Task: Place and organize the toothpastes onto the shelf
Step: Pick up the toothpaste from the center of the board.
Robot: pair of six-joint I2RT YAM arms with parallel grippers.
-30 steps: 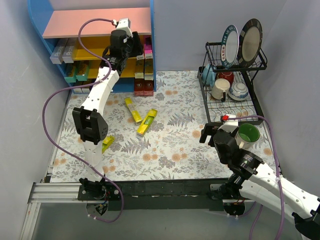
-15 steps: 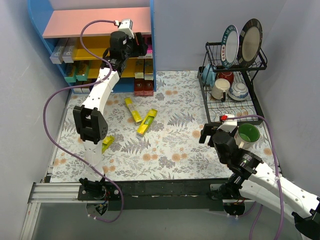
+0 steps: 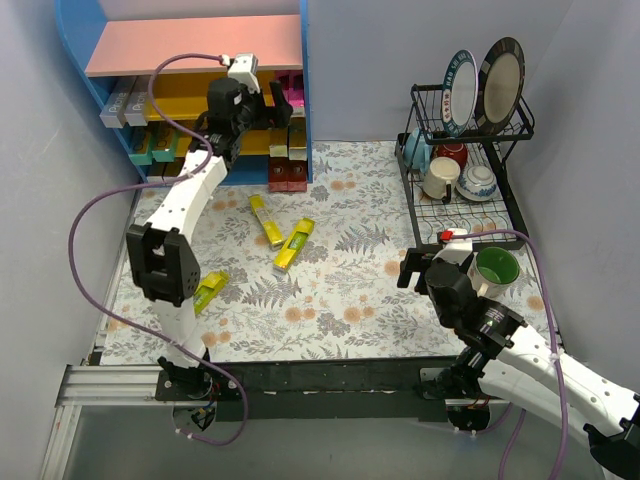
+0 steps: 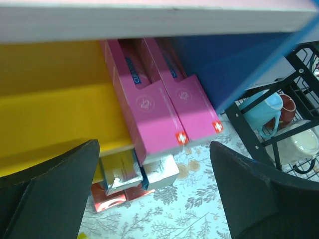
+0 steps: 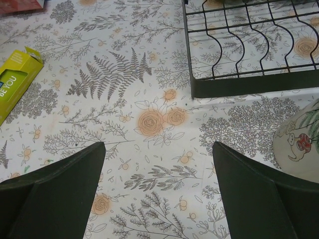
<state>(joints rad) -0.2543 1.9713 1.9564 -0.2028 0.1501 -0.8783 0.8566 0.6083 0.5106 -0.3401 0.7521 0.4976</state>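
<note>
The shelf (image 3: 190, 45) stands at the back left with toothpastes in it. Two magenta boxes (image 4: 149, 107) lie side by side at the right end of its upper yellow board (image 4: 55, 109). Silver boxes (image 4: 159, 172) and dark red ones (image 4: 107, 196) sit below them. My left gripper (image 3: 280, 102) hangs open just in front of the magenta boxes and holds nothing. Three yellow toothpastes lie loose on the floral table: one (image 3: 266, 220), a second (image 3: 294, 244) and a third (image 3: 208, 290) by the left arm. My right gripper (image 3: 410, 268) is open above bare table at the right.
A black wire dish rack (image 3: 460, 150) with plates, cups and mugs fills the back right. A green mug (image 3: 497, 268) sits beside my right arm. In the right wrist view the rack's edge (image 5: 249, 84) lies ahead and a yellow box (image 5: 15, 79) at far left.
My left gripper has opened and drawn back a little from the shelf, leaving a magenta box on the upper yellow board. The left arm's elbow swung left. The right arm is still.
</note>
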